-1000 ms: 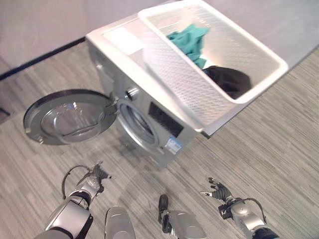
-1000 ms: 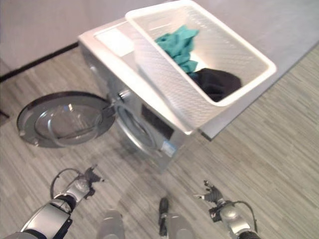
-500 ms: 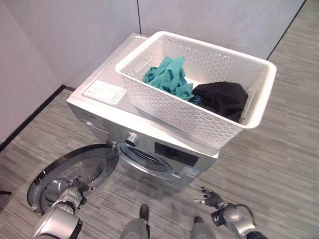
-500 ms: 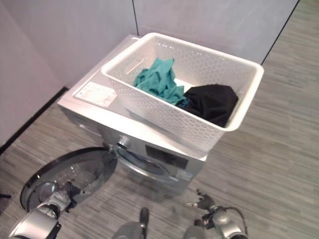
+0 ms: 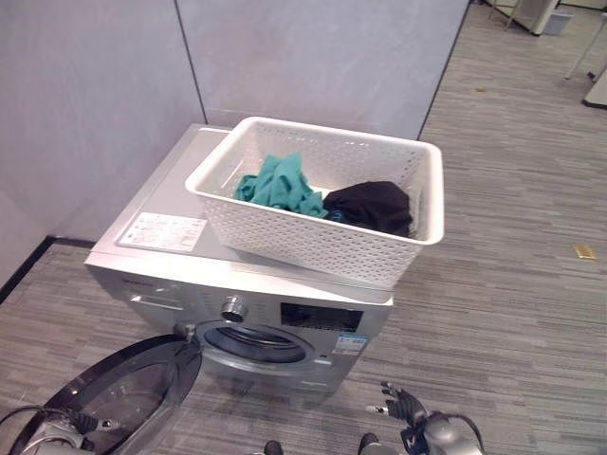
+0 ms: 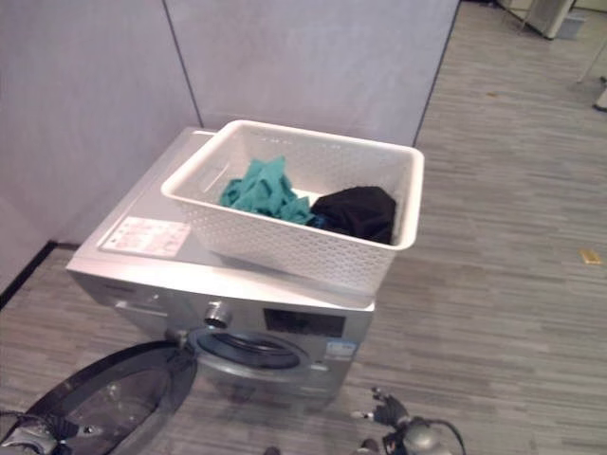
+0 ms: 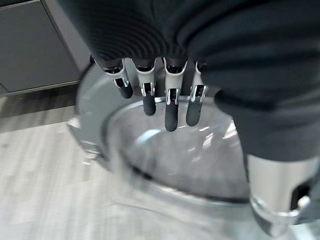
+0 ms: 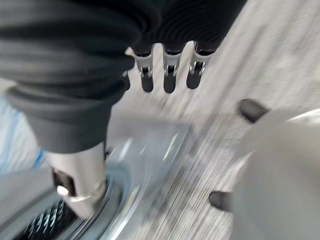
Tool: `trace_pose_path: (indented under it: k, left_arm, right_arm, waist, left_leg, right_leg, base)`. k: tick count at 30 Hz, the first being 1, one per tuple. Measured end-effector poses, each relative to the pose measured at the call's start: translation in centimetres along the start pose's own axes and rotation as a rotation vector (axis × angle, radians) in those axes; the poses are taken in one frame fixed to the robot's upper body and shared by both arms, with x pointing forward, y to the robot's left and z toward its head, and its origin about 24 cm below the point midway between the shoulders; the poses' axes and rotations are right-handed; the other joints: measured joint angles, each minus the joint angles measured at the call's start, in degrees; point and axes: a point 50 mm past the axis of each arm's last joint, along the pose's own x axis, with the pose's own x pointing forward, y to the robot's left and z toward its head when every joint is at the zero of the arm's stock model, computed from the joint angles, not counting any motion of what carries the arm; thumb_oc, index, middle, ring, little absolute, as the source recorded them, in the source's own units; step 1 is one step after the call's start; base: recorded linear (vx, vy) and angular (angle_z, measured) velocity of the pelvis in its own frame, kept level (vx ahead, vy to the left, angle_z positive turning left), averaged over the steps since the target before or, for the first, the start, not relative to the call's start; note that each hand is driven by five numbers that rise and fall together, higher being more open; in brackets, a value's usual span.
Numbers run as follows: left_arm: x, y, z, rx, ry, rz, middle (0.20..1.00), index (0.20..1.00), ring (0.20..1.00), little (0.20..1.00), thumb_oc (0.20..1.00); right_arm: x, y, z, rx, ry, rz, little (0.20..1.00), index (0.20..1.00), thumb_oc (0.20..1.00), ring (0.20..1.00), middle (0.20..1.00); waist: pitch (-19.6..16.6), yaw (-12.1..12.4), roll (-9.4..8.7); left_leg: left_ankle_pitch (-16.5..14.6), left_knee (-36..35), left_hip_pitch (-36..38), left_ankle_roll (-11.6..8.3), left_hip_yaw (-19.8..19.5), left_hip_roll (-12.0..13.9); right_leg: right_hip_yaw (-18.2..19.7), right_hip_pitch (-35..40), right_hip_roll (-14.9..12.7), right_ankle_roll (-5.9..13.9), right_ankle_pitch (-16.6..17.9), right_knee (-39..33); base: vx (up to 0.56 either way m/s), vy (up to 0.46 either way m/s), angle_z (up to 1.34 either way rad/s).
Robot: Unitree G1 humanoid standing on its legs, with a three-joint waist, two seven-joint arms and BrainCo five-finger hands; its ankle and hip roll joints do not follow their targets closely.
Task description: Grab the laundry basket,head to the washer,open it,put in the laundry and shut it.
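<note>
Now basket with teal cloth and black cloth sits on washer, door swung open. Left hand fingers straight, over door glass; right hand fingers relaxed, holding nothing.

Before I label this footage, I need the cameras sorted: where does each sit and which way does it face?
Left eye: on the head, looking down at the washer, the basket on top and the open door; right hand low.
Right eye: beside it, same scene.
Left wrist: along the left hand, open above the door glass.
Right wrist: along the right hand, open, toward floor and washer front.
Shared: both eyes show the teal cloth and black cloth.
</note>
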Motion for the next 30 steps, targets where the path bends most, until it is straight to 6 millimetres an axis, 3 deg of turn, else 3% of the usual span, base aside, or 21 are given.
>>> trace_pose_path:
  k: [4,5,7,8,9,10,11,13,14,15,18,20,22,25,28,30]
  left_arm:
    - [-0.2,-2.3,1.0,-0.094,-0.089,-0.014,1.0,1.0,1.0,1.0,1.0]
    - [-0.3,-2.9,0.8,-0.112,-0.101,-0.027,1.0,1.0,1.0,1.0,1.0]
    - [-0.3,-2.9,0.9,-0.108,-0.101,-0.021,1.0,1.0,1.0,1.0,1.0]
    - [-0.4,-3.5,0.9,-0.114,-0.112,-0.027,1.0,1.0,1.0,1.0,1.0]
    - [-0.9,-5.4,0.3,-0.141,-0.138,-0.051,1.0,1.0,1.0,1.0,1.0]
    - [-1.5,-7.8,-0.3,-0.166,-0.146,-0.103,1.0,1.0,1.0,1.0,1.0]
    - [-1.7,-8.9,0.3,-0.16,-0.165,-0.132,1.0,1.0,1.0,1.0,1.0]
    - [-1.6,-8.7,0.9,-0.183,-0.165,-0.124,1.0,1.0,1.0,1.0,1.0]
    - [-1.6,-8.4,2.1,-0.189,-0.2,-0.109,1.0,1.0,1.0,1.0,1.0]
    - [-1.7,-8.4,2.3,-0.178,-0.211,-0.11,1.0,1.0,1.0,1.0,1.0]
    - [-2.0,-8.9,3.2,-0.151,-0.243,-0.125,1.0,1.0,1.0,1.0,1.0]
    - [-2.4,-10.3,3.5,-0.096,-0.263,-0.167,1.0,1.0,1.0,1.0,1.0]
    - [-2.6,-10.5,4.2,-0.091,-0.289,-0.178,1.0,1.0,1.0,1.0,1.0]
    - [-2.8,-10.9,5.6,-0.103,-0.321,-0.19,1.0,1.0,1.0,1.0,1.0]
    - [-2.8,-10.8,5.9,-0.106,-0.326,-0.187,1.0,1.0,1.0,1.0,1.0]
    - [-2.8,-10.6,6.2,-0.107,-0.332,-0.185,1.0,1.0,1.0,1.0,1.0]
  right_arm:
    - [-2.5,-5.8,-6.2,0.368,0.191,-0.28,1.0,1.0,1.0,1.0,1.0]
    - [-3.7,-8.7,-6.7,0.447,0.169,-0.391,1.0,1.0,1.0,1.0,1.0]
    - [-4.3,-10.6,-6.1,0.41,0.146,-0.445,1.0,1.0,1.0,1.0,1.0]
    - [-4.8,-12.1,-4.6,0.465,0.075,-0.483,1.0,1.0,1.0,1.0,1.0]
    - [-8.3,-16.2,1.1,0.496,-0.266,-0.602,1.0,1.0,1.0,1.0,1.0]
    - [-13.4,-19.4,7.8,0.358,-0.614,-0.731,1.0,1.0,1.0,1.0,1.0]
    - [-17.2,-22.1,12.5,0.235,-0.85,-0.851,1.0,1.0,1.0,1.0,1.0]
    - [-20.5,-24.6,17.5,0.144,-0.973,-0.965,1.0,1.0,1.0,1.0,1.0]
    - [-22.5,-24.9,20.5,0.087,-1.051,-1.025,1.0,1.0,1.0,1.0,1.0]
    - [-23.8,-24.9,21.9,0.077,-1.124,-1.05,1.0,1.0,1.0,1.0,1.0]
    - [-25.9,-23.3,25.1,-0.024,-1.261,-1.061,1.0,1.0,1.0,1.0,1.0]
    - [-27.0,-21.8,28.1,-0.145,-1.324,-1.029,1.0,1.0,1.0,1.0,1.0]
    - [-27.8,-20.9,30.0,-0.221,-1.368,-1.002,1.0,1.0,1.0,1.0,1.0]
    - [-31.7,-18.1,35.1,-0.441,-1.503,-0.981,1.0,1.0,1.0,1.0,1.0]
    - [-31.6,-16.4,37.3,-0.556,-1.497,-0.924,1.0,1.0,1.0,1.0,1.0]
    - [-29.7,-15.3,37.9,-0.66,-1.398,-0.843,1.0,1.0,1.0,1.0,1.0]
  waist:
    - [-0.7,-1.8,2.71]
    - [-0.9,-2.8,3.16]
    - [-0.9,-2.7,2.48]
    - [-0.9,-3.2,2.05]
    - [-0.9,-4.5,3.67]
    - [-0.6,-5.5,6.25]
    - [-0.6,-5.9,6.87]
    - [-1.2,-4.6,5.25]
    - [-1.5,-3.7,3.87]
    - [-1.8,-3.2,2.13]
    - [-0.6,-2.3,-0.16]
    - [0.2,-2.7,0.2]
    - [0.2,-2.0,-0.06]
    - [2.0,-1.1,0.93]
    - [2.7,-1.0,-0.96]
    - [2.8,-1.2,-4.5]
  left_leg:
    - [-0.3,-0.9,0.3,-0.75,0.2,0.6]
    - [-0.3,-1.0,0.1,-0.72,0.2,0.5]
    - [-0.2,-1.0,0.1,-0.66,0.2,0.6]
    - [-0.3,-1.1,0.2,-0.75,0.0,0.2]
    - [-0.4,-1.6,0.0,-0.71,-0.3,-0.7]
    - [-0.5,-1.9,0.4,-0.2,0.1,-1.8]
    - [-0.8,-1.3,1.1,0.4,0.3,-2.3]
    - [-2.1,0.0,0.9,0.59,0.1,-2.5]
    - [-2.5,0.6,0.6,0.95,-0.5,-2.4]
    - [-2.6,1.1,-0.1,1.15,-0.8,-2.6]
    - [-2.4,1.2,-0.8,1.88,-3.2,-3.5]
    - [-1.7,1.2,0.6,3.18,-5.9,-3.7]
    - [-1.4,1.1,1.0,3.1,-7.0,-3.6]
    - [-1.5,0.9,1.2,3.87,-9.5,-3.6]
    - [-1.5,0.5,2.5,3.63,-12.6,-3.7]
    - [-1.3,-0.3,3.6,1.48,-16.1,-4.6]
  right_leg:
    - [0.4,1.2,1.3,-0.31,1.2,-2.7]
    - [0.5,1.0,1.2,-0.24,1.3,-2.9]
    - [0.5,1.0,1.4,-0.33,1.4,-3.2]
    - [0.4,1.2,1.3,-0.3,1.2,-3.2]
    - [0.1,1.3,0.7,0.19,1.4,-3.7]
    - [0.8,1.0,-0.8,1.09,2.1,-3.5]
    - [1.6,1.1,-1.2,1.52,2.3,-3.0]
    - [1.6,1.9,-1.4,1.79,1.5,-2.0]
    - [1.3,1.3,-2.0,1.92,0.9,-0.4]
    - [1.2,0.7,-2.2,2.04,0.6,0.6]
    - [1.2,-0.2,-3.3,2.76,-0.6,4.0]
    - [2.7,-1.1,-4.5,3.06,-1.0,9.3]
    - [5.1,-1.7,-4.6,3.02,-1.7,8.9]
    - [8.6,-2.1,-4.2,5.17,-0.2,-3.2]
    - [11.5,-2.5,-2.9,5.88,3.5,-9.5]
    - [14.9,-1.8,-1.2,5.71,2.9,-9.3]
  base:
    - [0.08,0.044,-0.12]
    - [0.0,0.0,0.0]
    - [0.04,0.14,-0.01]
    - [0.03,0.152,0.08]
    - [-0.02,0.063,-0.03]
    - [-0.01,0.042,-0.07]
    - [-0.01,0.076,-0.15]
    - [-0.01,0.078,0.07]
    - [-0.03,0.067,0.22]
    - [-0.04,0.067,0.26]
    - [-0.01,0.012,0.34]
    - [-0.01,-0.057,0.61]
    - [0.04,-0.08,0.35]
    - [0.05,-0.088,0.43]
    - [0.04,-0.074,0.56]
    - [0.02,-0.092,0.86]
